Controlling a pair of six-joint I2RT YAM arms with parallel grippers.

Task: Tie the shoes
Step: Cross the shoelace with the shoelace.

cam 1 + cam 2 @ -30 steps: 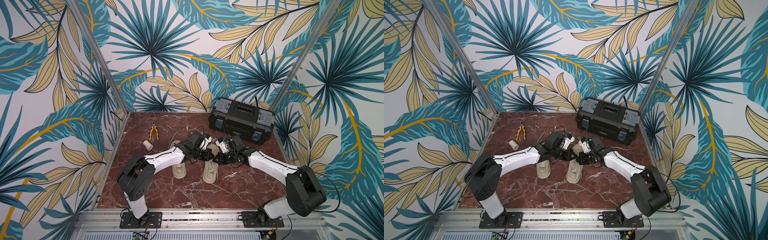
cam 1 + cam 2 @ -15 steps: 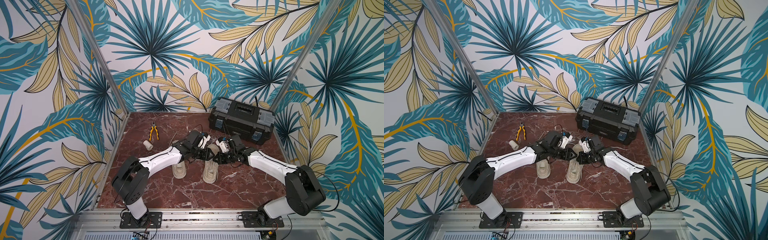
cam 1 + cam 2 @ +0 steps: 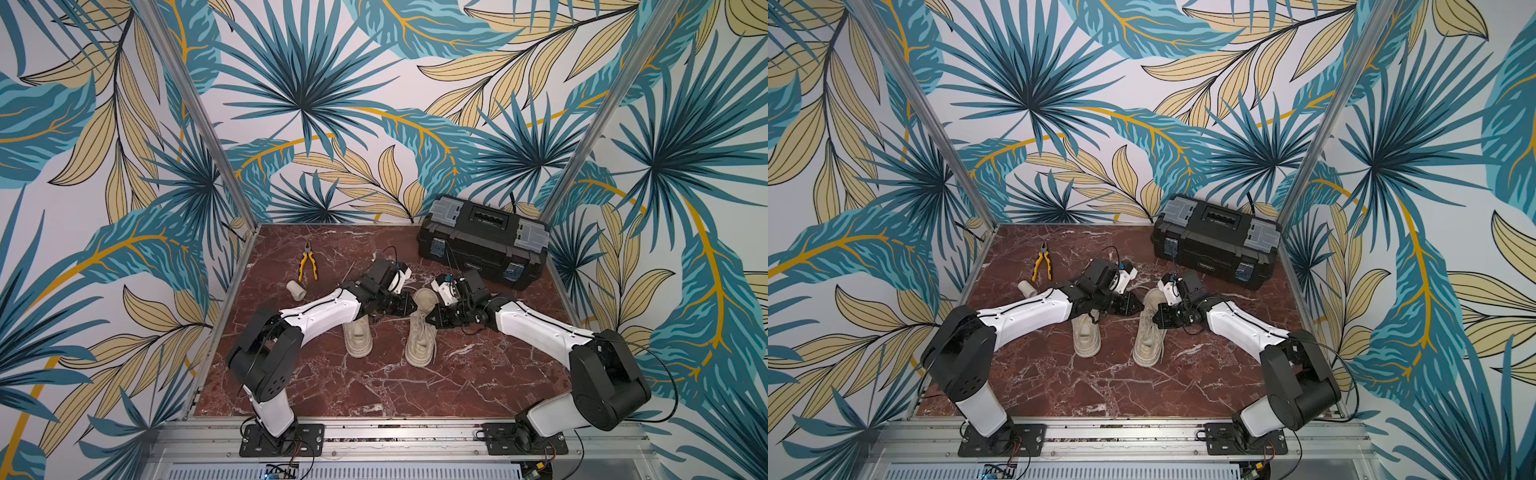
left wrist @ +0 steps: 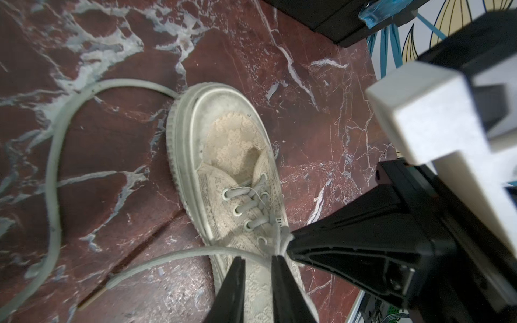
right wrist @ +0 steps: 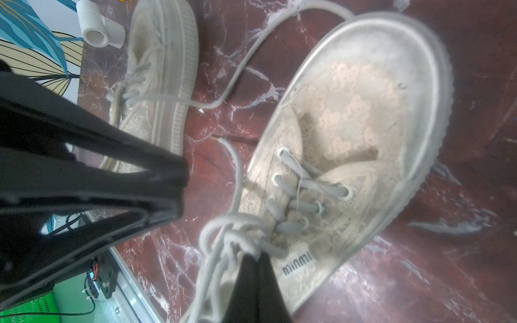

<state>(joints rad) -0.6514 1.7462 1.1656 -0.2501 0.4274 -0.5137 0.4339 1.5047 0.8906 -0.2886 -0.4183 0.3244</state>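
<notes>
The shoes, two beige lace-ups, stand side by side mid-table in both top views: one (image 3: pixel 357 338) partly under my left arm, the other (image 3: pixel 420 332) between the grippers. My right gripper (image 5: pixel 256 258) is shut on the bunched lace (image 5: pixel 223 237) at that shoe's top eyelets. My left gripper (image 4: pixel 257 258) hovers over the same shoe (image 4: pixel 232 173), jaws a little apart. A lace strand (image 4: pixel 167 258) runs across its tips, and lace fabric shows in the gap. Both grippers nearly touch there, the left (image 3: pixel 409 305) and the right (image 3: pixel 432 320).
A black toolbox (image 3: pixel 482 245) sits at the back right. Yellow-handled pliers (image 3: pixel 308 266) and a short white tube (image 3: pixel 296 289) lie at the back left. A long loose lace (image 4: pixel 53 173) loops over the marble behind the shoe's toe.
My left gripper was shut and has opened a little, shifting slightly away from the right-hand shoe. The right gripper has kept its grip and place.
</notes>
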